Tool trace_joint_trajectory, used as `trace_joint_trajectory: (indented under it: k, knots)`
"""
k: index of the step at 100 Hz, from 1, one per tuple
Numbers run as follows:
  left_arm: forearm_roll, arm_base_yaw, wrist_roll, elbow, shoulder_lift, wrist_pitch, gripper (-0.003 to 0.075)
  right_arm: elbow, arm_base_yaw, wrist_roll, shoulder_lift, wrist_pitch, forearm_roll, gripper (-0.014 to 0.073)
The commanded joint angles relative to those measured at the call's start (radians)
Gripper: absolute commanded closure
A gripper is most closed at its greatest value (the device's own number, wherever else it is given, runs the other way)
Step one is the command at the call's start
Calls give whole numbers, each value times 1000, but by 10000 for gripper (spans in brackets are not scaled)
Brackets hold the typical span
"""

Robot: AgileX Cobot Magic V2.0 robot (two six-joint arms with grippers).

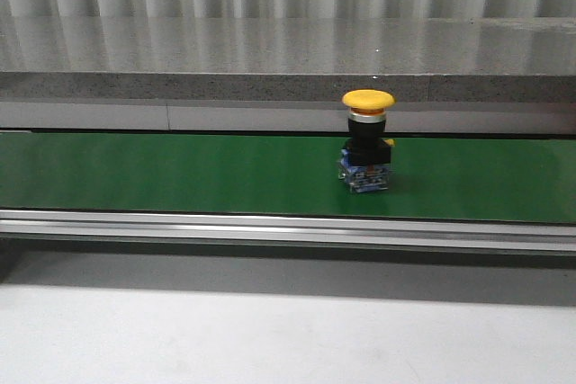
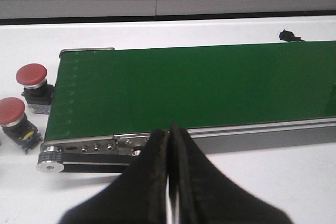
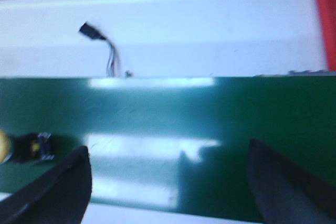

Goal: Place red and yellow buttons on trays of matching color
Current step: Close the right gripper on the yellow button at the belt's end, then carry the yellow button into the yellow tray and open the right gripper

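A yellow mushroom-head button (image 1: 367, 141) with a black body stands upright on the green conveyor belt (image 1: 180, 173) in the front view. It shows at the edge of the right wrist view (image 3: 21, 148). My right gripper (image 3: 168, 174) is open and empty above the belt, the button beside it and outside its fingers. My left gripper (image 2: 169, 174) is shut and empty, over the white table near the belt's end. Two red buttons (image 2: 32, 87) (image 2: 14, 123) lie on the table beside that end. Neither gripper shows in the front view.
A red tray edge (image 3: 323, 19) shows beyond the belt in the right wrist view. A black connector with thin wires (image 3: 102, 48) lies on the white table behind the belt, also in the left wrist view (image 2: 290, 36). A grey ledge (image 1: 288, 87) runs behind the conveyor.
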Motion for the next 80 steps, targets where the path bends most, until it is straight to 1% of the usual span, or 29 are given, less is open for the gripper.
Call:
trace_joint_trajectory:
  k: [1,22,38,52,69,76,80]
  knots:
    - [-16,-8,0,-26,6,-74,741,-43,79,-15,-5,13,6,-8]
    - [-16,-8,0,-26,6,-74,741,-82,253,-114,99,114,9,-8]
    - [-16,-8,0,-26,6,-74,741,-101,334,-172,202,140,17,-8]
    - [-16,-8,0,-26,6,-74,741,-122,347,-186,290,77,15,-8]
    - [-16,-8,0,-26,6,-74,741,-144,347,-187,366,-23,-20,-7]
    - [-16,-8,0,-26,6,-74,741,-144,347,-187,378,-26,-39,32]
    - [-16,-8,0,-26,6,-74,741,-144,347,-186,381,-22,-49,90]
